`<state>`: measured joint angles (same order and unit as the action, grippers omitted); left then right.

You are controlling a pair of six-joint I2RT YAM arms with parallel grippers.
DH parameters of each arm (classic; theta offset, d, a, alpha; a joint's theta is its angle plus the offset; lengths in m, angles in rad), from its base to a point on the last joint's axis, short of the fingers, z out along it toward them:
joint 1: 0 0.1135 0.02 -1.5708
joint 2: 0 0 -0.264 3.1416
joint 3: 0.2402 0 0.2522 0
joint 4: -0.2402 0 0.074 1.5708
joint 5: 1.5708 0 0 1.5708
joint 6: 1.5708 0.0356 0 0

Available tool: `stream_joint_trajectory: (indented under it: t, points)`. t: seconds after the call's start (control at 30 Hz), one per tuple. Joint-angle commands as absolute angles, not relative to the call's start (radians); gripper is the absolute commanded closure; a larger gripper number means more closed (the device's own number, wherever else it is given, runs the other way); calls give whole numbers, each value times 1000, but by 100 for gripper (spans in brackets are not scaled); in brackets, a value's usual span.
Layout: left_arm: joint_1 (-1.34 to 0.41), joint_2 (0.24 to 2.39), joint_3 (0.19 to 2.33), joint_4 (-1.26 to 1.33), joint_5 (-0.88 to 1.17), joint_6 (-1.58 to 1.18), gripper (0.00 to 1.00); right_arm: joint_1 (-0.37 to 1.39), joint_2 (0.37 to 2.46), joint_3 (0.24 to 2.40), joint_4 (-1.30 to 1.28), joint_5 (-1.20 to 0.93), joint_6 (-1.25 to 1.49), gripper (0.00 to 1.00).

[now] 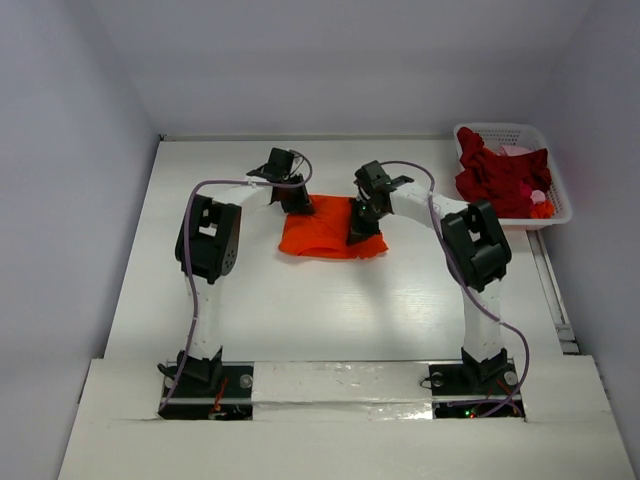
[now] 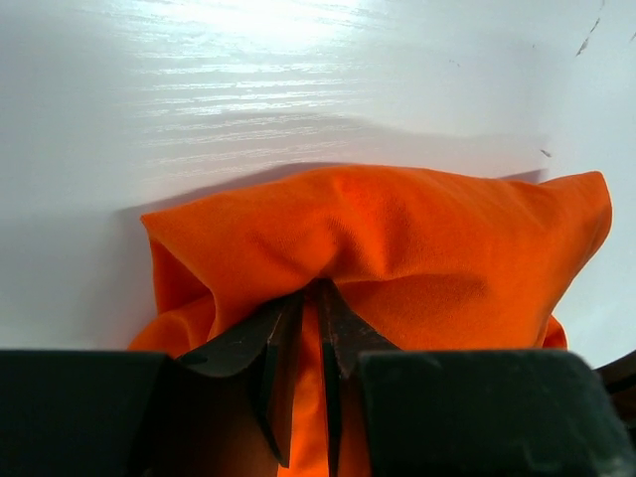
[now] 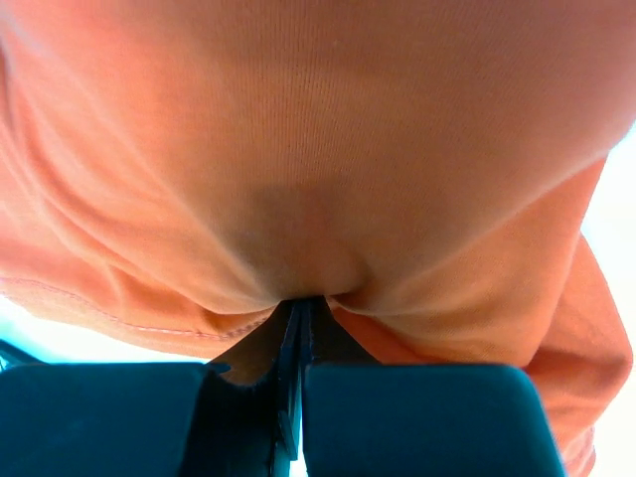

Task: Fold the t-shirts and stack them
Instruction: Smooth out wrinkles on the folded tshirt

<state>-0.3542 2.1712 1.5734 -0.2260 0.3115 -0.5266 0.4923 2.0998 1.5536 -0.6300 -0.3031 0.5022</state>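
Note:
An orange t-shirt (image 1: 325, 236) lies bunched in the middle of the white table. My left gripper (image 1: 297, 203) pinches its far left edge, and the left wrist view shows orange cloth (image 2: 378, 238) caught between the nearly closed jaws of that gripper (image 2: 316, 298). My right gripper (image 1: 361, 227) is down on the shirt's right part; its wrist view is filled with orange fabric (image 3: 318, 149), and the jaws of the gripper (image 3: 306, 303) are pressed together on a fold. Dark red t-shirts (image 1: 495, 178) and a bit of pale pink cloth (image 1: 517, 151) are heaped in the basket.
A white plastic lattice basket (image 1: 560, 200) stands at the table's far right corner. Grey walls close in on the left, back and right. A metal rail (image 1: 550, 290) runs along the table's right edge.

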Motion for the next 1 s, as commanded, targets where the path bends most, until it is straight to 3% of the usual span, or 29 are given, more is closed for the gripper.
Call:
stream_joint_trajectory:
  t: [0.0,0.47,0.63,0.73,0.83,0.9,0.97]
  points:
    - [-354,2155,1513,-339,265,-512,88,497,2026,1536,-575,-272,526,100]
    - [-311,2115,1496,-341,273,-503,87,488,1977,1465,-558,-247,545,100]
    - [-311,2099,1509,-345,275,-497,81,488,1970,1444,-546,-247,545,100]
    - [-311,2103,1528,-354,275,-485,67,488,1973,1439,-542,-250,546,100]
    - [-311,2102,1537,-354,270,-480,37,488,1974,1440,-538,-259,549,100]
    - [-311,2094,1546,-356,265,-479,2,488,1974,1440,-538,-258,549,100]
    - [-311,2077,1554,-357,264,-477,1,488,1974,1440,-538,-258,549,100]
